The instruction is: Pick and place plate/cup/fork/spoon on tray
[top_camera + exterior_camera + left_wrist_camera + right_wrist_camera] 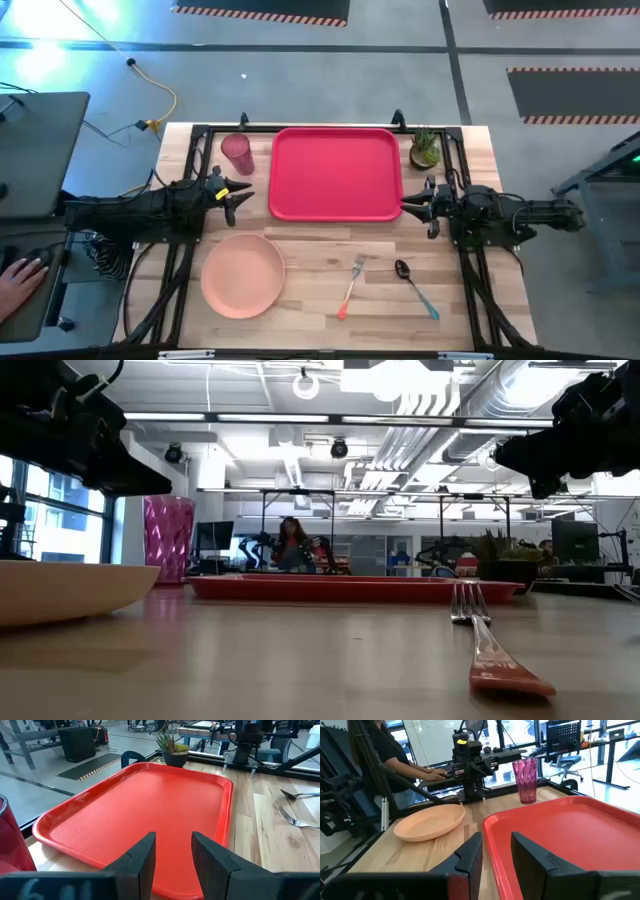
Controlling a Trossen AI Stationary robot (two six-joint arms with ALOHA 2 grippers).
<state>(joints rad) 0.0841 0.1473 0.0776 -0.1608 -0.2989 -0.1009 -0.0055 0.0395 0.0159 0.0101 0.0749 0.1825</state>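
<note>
The red tray lies at the table's far middle and holds nothing. The pink plate rests on its base near the front left. The pink ribbed cup stands upright left of the tray. The fork and the spoon lie flat in front of the tray. My left gripper hovers open just left of the tray. My right gripper hovers open at the tray's right edge.
A small green potted plant stands at the far right corner beside the tray. A person's hand rests at a desk left of the table. Bare wood lies between the plate and the fork.
</note>
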